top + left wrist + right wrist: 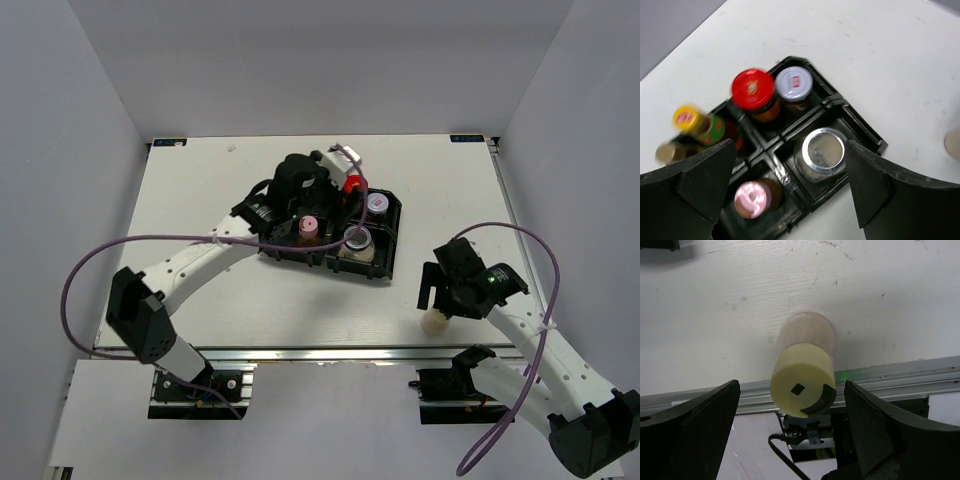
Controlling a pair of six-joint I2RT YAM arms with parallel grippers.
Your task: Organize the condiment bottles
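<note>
The tray (866, 134) is black. Its lids: a red lid (753, 89), a white lid (794, 83) with red print (too blurred to read), a plain silver lid (823, 150), a pink cap (753, 198), and a yellow cap (687, 118) over a green-and-red label (715, 129). One bottle (802, 375) is cream, pale yellow on top with black marks. The bench (740, 290) is white, the fingers (695, 430) black, the cables (90, 262) purple.

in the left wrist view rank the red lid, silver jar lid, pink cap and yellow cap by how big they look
1. red lid and silver jar lid: look about alike, so not ranked apart; the red one is blurred.
2. pink cap
3. yellow cap: smallest, also blurred.
</note>
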